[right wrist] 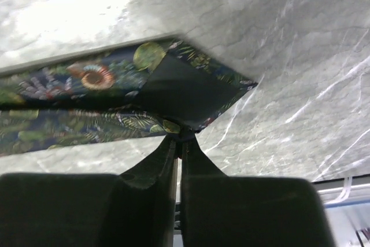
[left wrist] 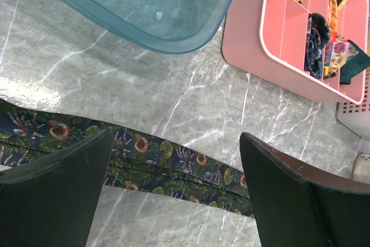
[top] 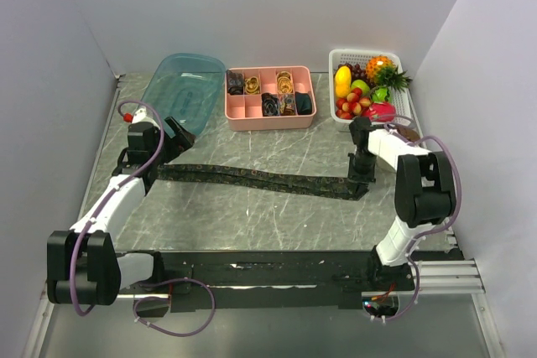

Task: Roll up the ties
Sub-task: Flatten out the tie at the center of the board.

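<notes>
1. A long, narrow tie (top: 260, 178) lies flat across the marble table (top: 252, 224), stretched between the two arms.
2. Its fabric is dark navy-black, printed with green leaves, spiral shells and reddish sprigs.
3. At its pointed end a patch of plain dark lining shows, apparently where the tip is folded back.
4. The right gripper (top: 361, 184) is pinched closed on that pointed tip.
5. The left gripper (left wrist: 176, 137) hangs over the tie's other end, jaws spread wide and gripping nothing; the strip passes beneath its fingers (left wrist: 63, 172).
6. Rolled ties (top: 270, 105), some gold-brown and some dark, sit in compartments of the pink tray (top: 268, 123) at the far side, beside a blue tub (top: 185, 90).
</notes>
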`<action>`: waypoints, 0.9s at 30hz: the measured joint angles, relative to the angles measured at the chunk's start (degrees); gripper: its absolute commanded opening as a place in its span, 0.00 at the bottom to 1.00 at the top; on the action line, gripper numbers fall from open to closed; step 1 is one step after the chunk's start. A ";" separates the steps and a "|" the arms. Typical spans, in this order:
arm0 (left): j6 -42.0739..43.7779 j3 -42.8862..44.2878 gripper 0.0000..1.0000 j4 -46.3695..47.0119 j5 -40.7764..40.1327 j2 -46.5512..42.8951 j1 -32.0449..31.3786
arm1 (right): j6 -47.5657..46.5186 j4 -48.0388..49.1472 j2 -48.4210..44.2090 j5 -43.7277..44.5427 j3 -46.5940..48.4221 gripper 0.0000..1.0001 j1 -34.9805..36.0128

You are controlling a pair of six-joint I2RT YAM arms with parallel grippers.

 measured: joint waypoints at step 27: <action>-1.40 0.04 0.78 -1.53 -3.28 4.22 1.75 | 0.39 -2.21 10.25 2.38 29.20 0.46 26.38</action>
